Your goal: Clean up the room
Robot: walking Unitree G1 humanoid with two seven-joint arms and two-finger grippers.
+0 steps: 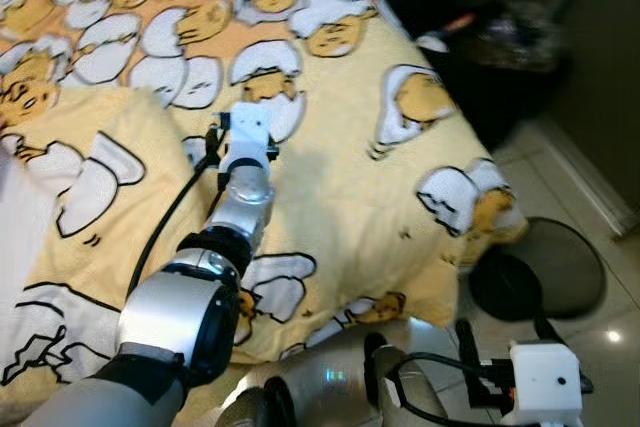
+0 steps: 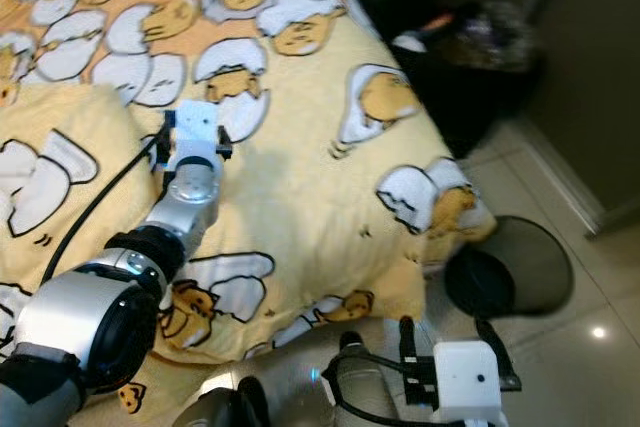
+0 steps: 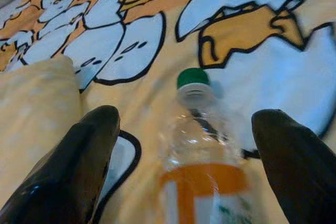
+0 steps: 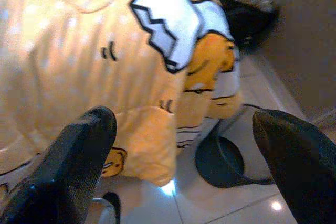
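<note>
The left end effector (image 3: 184, 145) is stretched out over the bed, its two black fingers (image 3: 79, 156) spread wide on either side of a clear plastic bottle (image 3: 202, 161) with a green cap and an orange label. The bottle lies on the blanket between the fingers, and neither one looks to be touching it. The step in hand looks like picking up this bottle; the next move would call for easing forward and pressing the fingers together round its body, which is smooth and may slip. The right end effector (image 2: 455, 347) is held up beside the bed, fingers spread, holding nothing. The blanket (image 1: 340, 157) is yellow with a cartoon egg pattern. Beyond the bed's corner a dark round waste bin rests on pale floor tiles (image 1: 600, 347)
</note>
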